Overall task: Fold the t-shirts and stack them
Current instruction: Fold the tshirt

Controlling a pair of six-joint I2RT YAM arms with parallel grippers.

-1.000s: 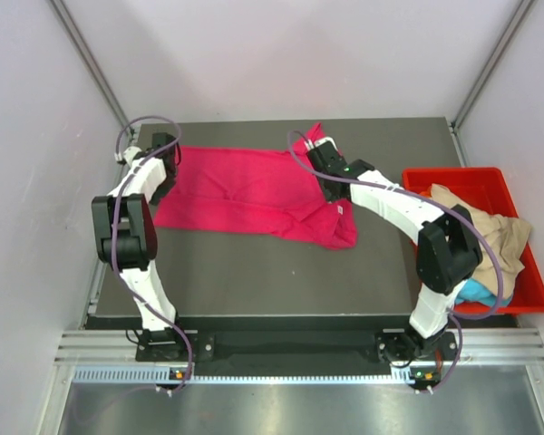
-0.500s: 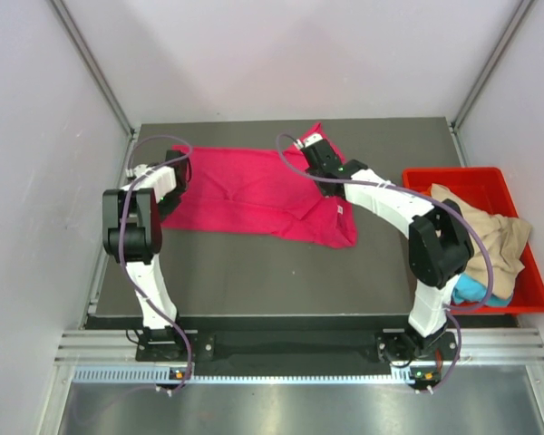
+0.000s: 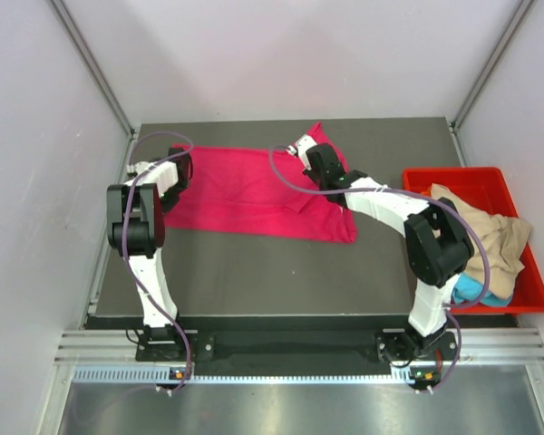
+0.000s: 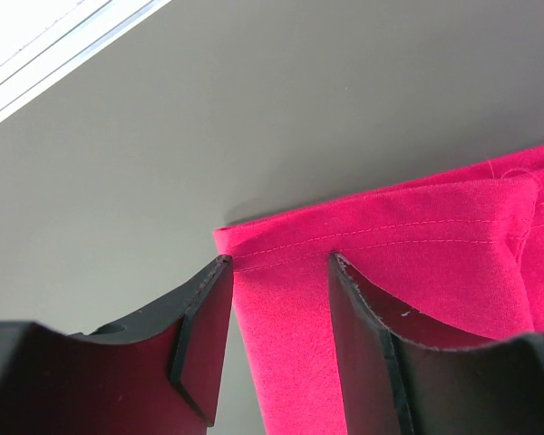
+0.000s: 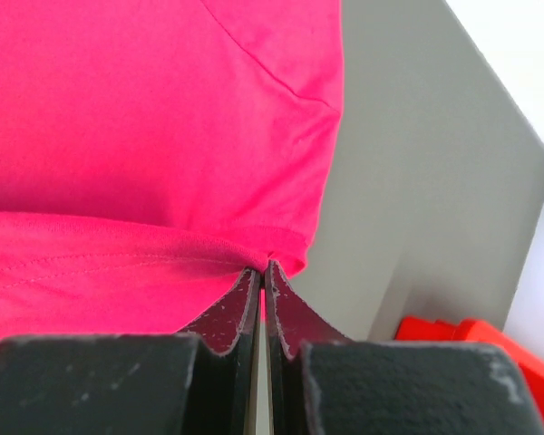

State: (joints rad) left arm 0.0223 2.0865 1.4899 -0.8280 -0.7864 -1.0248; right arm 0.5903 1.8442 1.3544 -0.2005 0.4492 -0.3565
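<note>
- Top external: high at 6 o'clock, overlooking the table [image 3: 254, 272].
- Left wrist: close on the pink t-shirt's [image 4: 417, 299] 9 o'clock edge.
- Right wrist: close, at its 1 o'clock corner (all views share the shirt).

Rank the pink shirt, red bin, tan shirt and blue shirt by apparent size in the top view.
1. pink shirt and red bin: too close to rank
2. tan shirt
3. blue shirt, mostly buried

Spread left pincer [image 4: 279, 265] straddles pink t-shirt [image 4: 426, 272] corner.

Bright, even lighting; near foregrounds slightly blurred
</note>
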